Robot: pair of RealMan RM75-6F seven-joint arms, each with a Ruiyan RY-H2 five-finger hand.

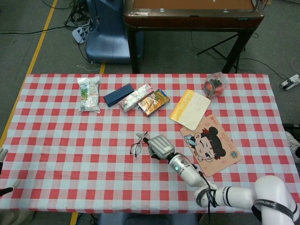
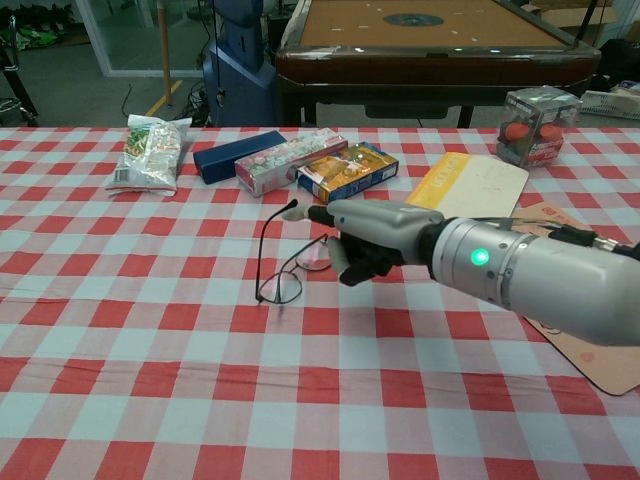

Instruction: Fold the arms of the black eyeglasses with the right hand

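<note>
black eyeglasses (image 2: 282, 268) rest lens-down on the red-and-white checked tablecloth (image 2: 150, 400) near the table's middle, one arm rising upright with its tip beside the right hand (image 2: 365, 240). the fold looks unfinished: at least that arm stands open. the hand's fingers (image 2: 318, 214) stretch toward the raised tip, close to touching it, while the other fingers curl underneath. whether anything is pinched cannot be told. the left hand is at the far left edge of view.

checkered table (image 1: 61, 154), black eyeglasses (image 1: 136, 148), notebook (image 1: 191, 108)
</note>
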